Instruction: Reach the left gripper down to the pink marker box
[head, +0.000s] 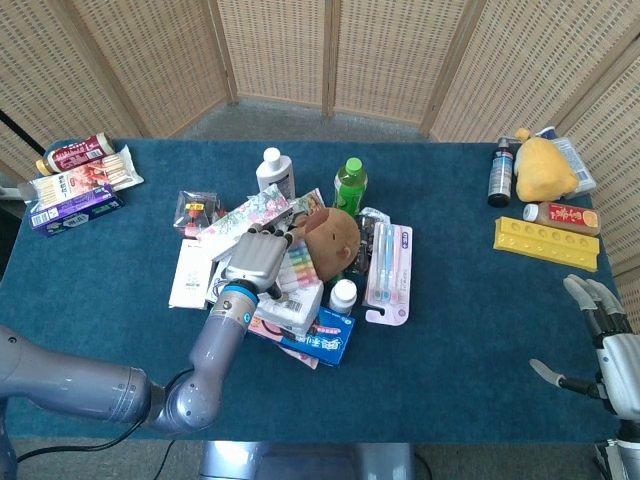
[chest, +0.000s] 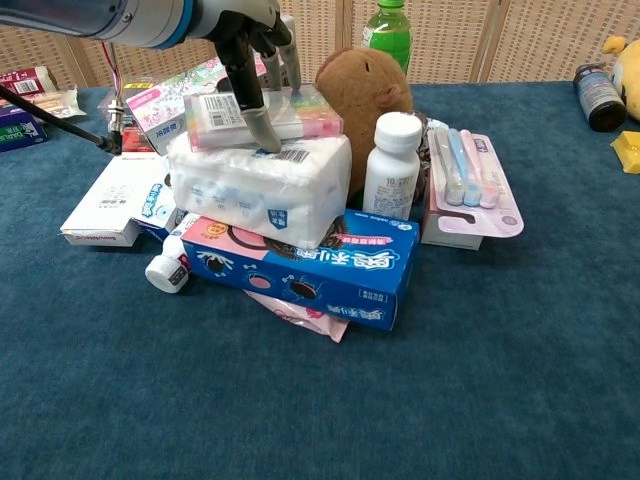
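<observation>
Pink marker box (chest: 262, 112) is lying on top of a white tissue pack (chest: 258, 187) in the heap at the middle of the blue counter (head: 460, 340).

Going from large to small: the counter is carrying the whole pile. The left hand (head: 256, 259) is sitting over the marker box, palm down, its fingers (chest: 256, 98) curling around the box's near and far long sides in the chest view; whether it is truly gripping or only touching, I cannot tell. The right hand (head: 600, 340) is hanging at the counter's right edge, fingers spread and holding nothing. The tissue pack is resting on a blue cookie box (chest: 310, 268). A brown plush toy (chest: 365, 90) is standing just beside the marker box, and a white pill bottle (chest: 391, 165) is standing in front of the plush.
</observation>
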